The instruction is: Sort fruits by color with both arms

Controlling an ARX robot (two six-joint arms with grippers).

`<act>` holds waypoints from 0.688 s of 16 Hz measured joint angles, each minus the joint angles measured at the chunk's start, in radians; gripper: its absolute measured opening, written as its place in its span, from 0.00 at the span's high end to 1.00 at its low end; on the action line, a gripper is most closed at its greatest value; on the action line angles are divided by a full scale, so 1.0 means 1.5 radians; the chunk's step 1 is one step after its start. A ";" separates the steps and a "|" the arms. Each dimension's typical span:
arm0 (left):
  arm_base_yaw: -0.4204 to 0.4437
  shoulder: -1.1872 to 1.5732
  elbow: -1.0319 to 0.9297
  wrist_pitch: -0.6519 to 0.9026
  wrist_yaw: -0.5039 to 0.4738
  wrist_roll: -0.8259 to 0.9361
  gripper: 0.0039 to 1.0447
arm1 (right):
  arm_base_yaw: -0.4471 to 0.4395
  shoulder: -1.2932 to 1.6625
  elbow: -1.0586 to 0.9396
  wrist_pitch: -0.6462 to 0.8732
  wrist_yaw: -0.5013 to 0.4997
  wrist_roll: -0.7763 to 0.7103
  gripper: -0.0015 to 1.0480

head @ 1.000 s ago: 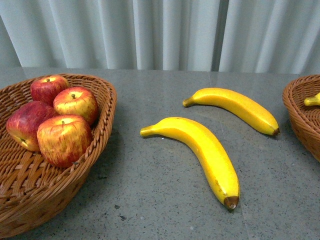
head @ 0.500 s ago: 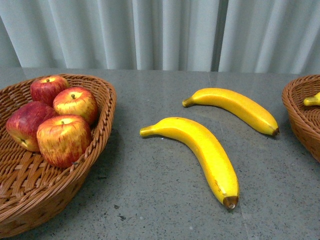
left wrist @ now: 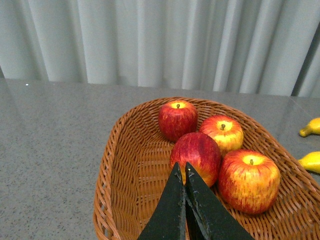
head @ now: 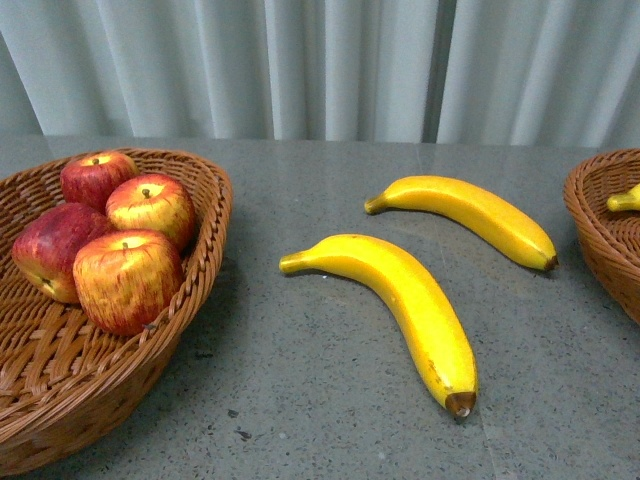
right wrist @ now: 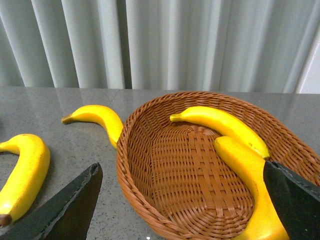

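Several red apples [head: 128, 278] streaked with yellow lie in the left wicker basket [head: 205, 255]. Two yellow bananas lie on the grey table: a near one [head: 405, 300] and a far one [head: 470, 212]. A banana tip [head: 622, 200] shows in the right basket [head: 590, 230]. No gripper shows in the front view. My left gripper [left wrist: 181, 167] is shut and empty, above the left basket [left wrist: 115, 165], just before an apple [left wrist: 197, 152]. My right gripper [right wrist: 182, 172] is open and empty over the right basket [right wrist: 150, 200], which holds two bananas [right wrist: 220, 122].
Pale pleated curtains hang behind the table [head: 330, 400]. The two loose bananas also show in the right wrist view [right wrist: 25, 165], beside the right basket. Two banana tips [left wrist: 311, 127] show at the edge of the left wrist view.
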 joint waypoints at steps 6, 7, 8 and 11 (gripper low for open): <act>-0.006 -0.086 -0.031 -0.038 0.011 0.001 0.99 | 0.000 0.000 0.000 0.000 0.000 0.000 0.06; -0.006 -0.098 -0.031 -0.051 0.011 0.001 0.99 | 0.000 0.000 0.000 0.000 0.000 0.000 0.06; -0.006 -0.109 -0.031 -0.061 0.011 0.001 0.99 | 0.000 0.000 0.000 0.000 0.000 0.000 0.06; -0.006 -0.137 -0.031 -0.091 0.011 0.001 0.99 | 0.000 0.000 0.000 0.000 0.000 0.000 0.06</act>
